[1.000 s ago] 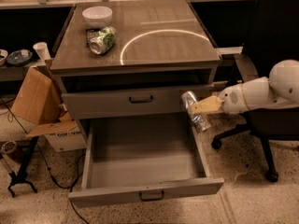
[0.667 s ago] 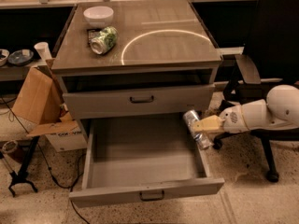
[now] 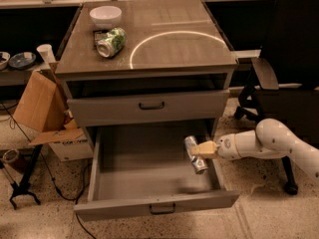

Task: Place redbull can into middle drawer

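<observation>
- The cabinet [image 3: 179, 49] faces you, with its flat top lit by a bright ring of light.
- A dark chair [image 3: 294, 59] stands to the cabinet's right, close behind the arm, so your room on that side is tight.
- The middle drawer [image 3: 134, 171] is pulled well out. Its plain grey inside is bare across the left and centre, and that is your open room.
- The upper drawer [image 3: 114, 108] is closed, and its front hangs over the back of the open one.
- A cardboard box [image 3: 40, 103] leans at the cabinet's left, well apart from the arm.
- The white arm [image 3: 269, 141] reaches in from the right and crosses over the drawer's right wall.
- The gripper [image 3: 202, 150] hangs over the right part of the drawer's inside, near that right wall. Its tan jaws pinch the redbull can about its middle, only as wide as the can.
- A white bowl [image 3: 105, 16] sits at the back left of the cabinet top.
- A green-and-white can [image 3: 111, 41] lies on its side just in front of the bowl.
- The redbull can [image 3: 198, 163] is slim and shiny silver. It is tilted, with its upper end toward the back left and its lower end toward the drawer front. You cannot tell whether it touches the drawer floor.
</observation>
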